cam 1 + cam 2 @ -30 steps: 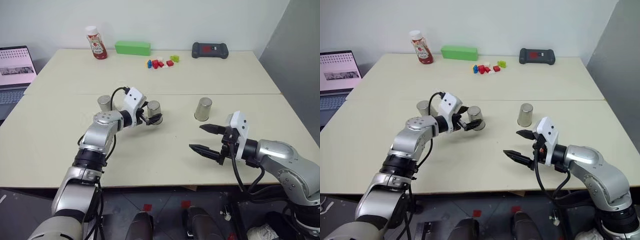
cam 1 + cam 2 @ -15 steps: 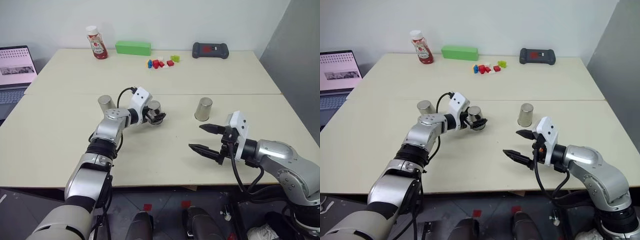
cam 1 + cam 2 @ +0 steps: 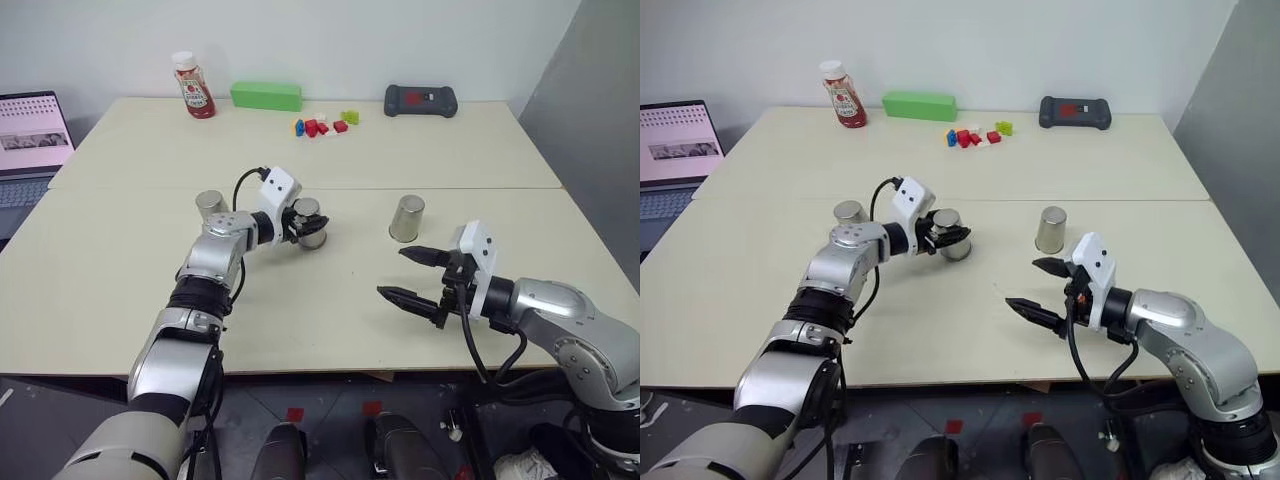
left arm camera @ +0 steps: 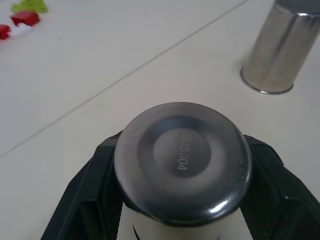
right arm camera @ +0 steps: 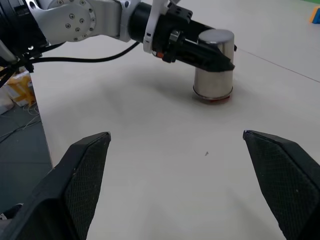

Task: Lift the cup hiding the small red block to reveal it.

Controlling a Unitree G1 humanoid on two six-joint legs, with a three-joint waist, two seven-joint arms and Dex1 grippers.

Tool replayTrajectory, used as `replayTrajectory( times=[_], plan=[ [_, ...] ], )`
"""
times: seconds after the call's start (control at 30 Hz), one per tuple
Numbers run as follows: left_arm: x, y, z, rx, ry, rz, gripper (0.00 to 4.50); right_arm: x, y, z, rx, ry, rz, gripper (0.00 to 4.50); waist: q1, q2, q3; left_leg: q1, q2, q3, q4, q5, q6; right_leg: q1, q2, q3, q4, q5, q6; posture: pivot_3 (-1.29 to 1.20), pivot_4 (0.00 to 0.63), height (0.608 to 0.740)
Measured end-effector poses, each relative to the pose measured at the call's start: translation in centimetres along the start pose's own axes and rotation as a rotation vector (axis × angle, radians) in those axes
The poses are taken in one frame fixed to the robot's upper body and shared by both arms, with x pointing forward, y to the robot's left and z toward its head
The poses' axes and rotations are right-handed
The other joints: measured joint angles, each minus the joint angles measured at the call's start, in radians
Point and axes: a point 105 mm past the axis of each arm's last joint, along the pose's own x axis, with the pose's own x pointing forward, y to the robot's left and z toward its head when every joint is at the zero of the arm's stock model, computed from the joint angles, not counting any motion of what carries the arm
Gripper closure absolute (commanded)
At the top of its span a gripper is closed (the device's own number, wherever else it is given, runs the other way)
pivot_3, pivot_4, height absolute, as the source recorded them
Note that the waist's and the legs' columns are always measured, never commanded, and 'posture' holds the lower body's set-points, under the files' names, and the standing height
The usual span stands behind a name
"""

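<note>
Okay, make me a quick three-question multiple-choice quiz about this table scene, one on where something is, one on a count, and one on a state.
1. Where does the ketchup bottle stand?
A. far left of the table, beside the green box
B. beside the right gripper
C. between two cups

2. How many steel cups are on the table?
A. two
B. three
C. five

3. What is the left gripper doing?
A. hanging open
B. closed on the middle cup
C. holding a brick

Answers:
1 A: it stands at the far edge, left of the green box.
2 B: three show across the middle of the table.
3 B: its black fingers clasp the cup's sides.
</note>
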Motion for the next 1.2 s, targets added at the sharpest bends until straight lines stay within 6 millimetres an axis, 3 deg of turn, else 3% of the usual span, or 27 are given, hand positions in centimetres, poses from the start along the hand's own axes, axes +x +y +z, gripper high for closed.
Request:
replayTrajectory(
  times=[0.13, 0.2, 0.33, 0.7, 0.73, 0.9, 1.03, 1.2],
  plan=[
    [-2.3, 2.6, 2.1, 0.036, -0.040, 0.128, 1.85, 0.0, 0.0, 0.0, -0.001, 0.002, 0.001, 0.00, 0.001, 0.000, 0.000, 0.001, 0.000, 0.000, 0.000, 0.000, 0.000, 0.001, 0.000, 0.000, 0.000, 0.000, 0.000, 0.00, 0.150, 0.740],
    [-2.9, 3.2, 1.2, 0.021, -0.018, 0.167, 1.85, 0.2, 0.2, -0.2, -0.001, 0.005, 0.007, 0.00, 0.002, 0.000, 0.000, 0.001, 0.000, 0.000, 0.000, 0.000, 0.000, 0.001, 0.000, 0.000, 0.000, 0.000, 0.000, 0.00, 0.150, 0.740],
    [-3.5, 3.3, -2.3, -0.058, 0.076, 0.211, 1.85, 0.3, 0.1, -0.3, -0.004, 0.010, 0.013, 0.00, 0.002, 0.000, 0.000, 0.000, 0.000, -0.001, 0.001, 0.000, 0.000, 0.001, 0.000, -0.001, 0.000, 0.000, 0.000, 0.00, 0.150, 0.740],
    [-3.6, 3.9, -4.1, -0.133, 0.116, 0.264, 1.85, 0.5, 0.0, 0.0, -0.014, 0.006, 0.027, 0.00, 0.002, 0.000, 0.000, 0.000, 0.000, -0.001, 0.001, 0.000, 0.000, 0.001, 0.000, -0.002, 0.000, 0.000, 0.000, 0.00, 0.150, 0.740],
    [-3.5, 3.9, -4.1, -0.147, 0.112, 0.261, 1.29, 0.5, -0.1, 0.1, -0.017, 0.005, 0.027, 0.00, 0.002, 0.000, 0.000, 0.000, 0.000, -0.001, 0.001, 0.000, 0.000, 0.001, 0.000, -0.002, 0.000, 0.000, 0.000, 0.00, 0.150, 0.740],
    [-3.1, 3.5, -5.0, -0.198, 0.128, 0.243, 0.20, 0.6, -0.1, 0.8, -0.034, -0.005, 0.032, 0.00, 0.002, 0.000, 0.000, 0.000, 0.000, -0.001, 0.001, 0.000, 0.000, 0.001, 0.000, -0.002, 0.000, 0.000, 0.000, 0.00, 0.150, 0.740],
    [-3.0, 3.8, -4.9, -0.166, 0.127, 0.266, 0.08, 0.6, -0.1, 0.8, -0.031, -0.003, 0.033, 0.00, 0.003, 0.000, 0.000, -0.001, 0.000, -0.001, 0.001, 0.000, 0.000, 0.001, 0.000, -0.002, 0.000, 0.001, -0.001, 0.00, 0.150, 0.740],
    [-3.1, 4.4, -2.4, -0.113, 0.050, 0.286, 0.08, 0.6, -0.1, 0.7, -0.029, -0.004, 0.034, 0.00, 0.003, 0.000, 0.000, 0.000, 0.000, -0.001, 0.001, 0.000, 0.000, 0.001, -0.001, -0.002, 0.000, 0.001, -0.001, 0.00, 0.150, 0.740]
  ],
)
